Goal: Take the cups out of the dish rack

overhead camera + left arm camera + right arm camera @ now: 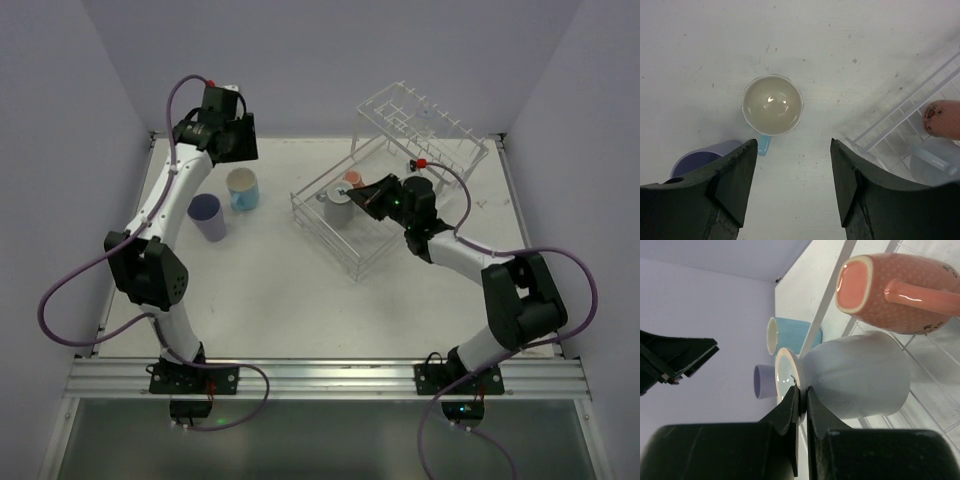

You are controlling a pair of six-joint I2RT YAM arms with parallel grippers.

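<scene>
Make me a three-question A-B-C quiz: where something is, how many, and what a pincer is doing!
1. Where is the light blue mug?
A. on the table beside the lavender mug
B. hanging on a peg
C. stacked inside another mug

2. How many mugs are in the dish rack?
A. one
B. two
C. four

3. The right pincer is:
A. wide open
B. shut on the grey-blue mug's rim
C. shut on nothing

Answers:
1 A, it stands on the table next to the lavender mug.
2 B, only the grey-blue mug and the salmon-pink mug are inside.
3 B, it pinches that rim.
</scene>
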